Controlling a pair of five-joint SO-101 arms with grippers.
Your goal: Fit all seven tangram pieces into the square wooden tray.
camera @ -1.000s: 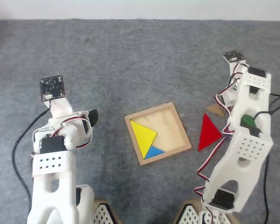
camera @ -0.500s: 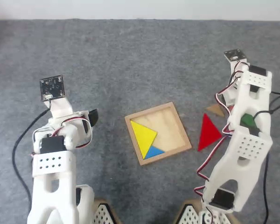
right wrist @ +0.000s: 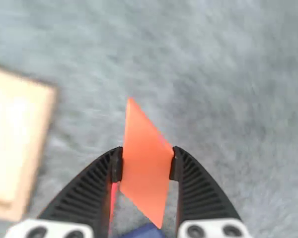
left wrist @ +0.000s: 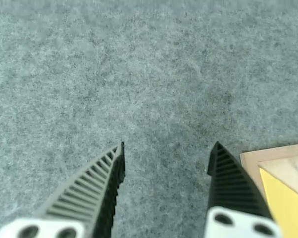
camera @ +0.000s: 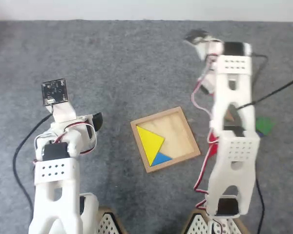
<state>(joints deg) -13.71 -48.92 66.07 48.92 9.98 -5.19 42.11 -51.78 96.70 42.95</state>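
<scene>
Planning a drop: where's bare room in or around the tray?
Tray: bare wood beside the yellow triangle and blue triangle. Bare mat beyond the tray, and between it and the left gripper. Crowded under the right arm: green piece. Right gripper holds the orange piece.

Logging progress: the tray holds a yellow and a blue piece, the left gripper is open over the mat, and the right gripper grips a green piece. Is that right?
One thing is off: the right gripper grips an orange piece, not a green one, as the right wrist view shows. The rest holds: yellow piece and blue piece in the tray, left gripper open over the mat.
</scene>
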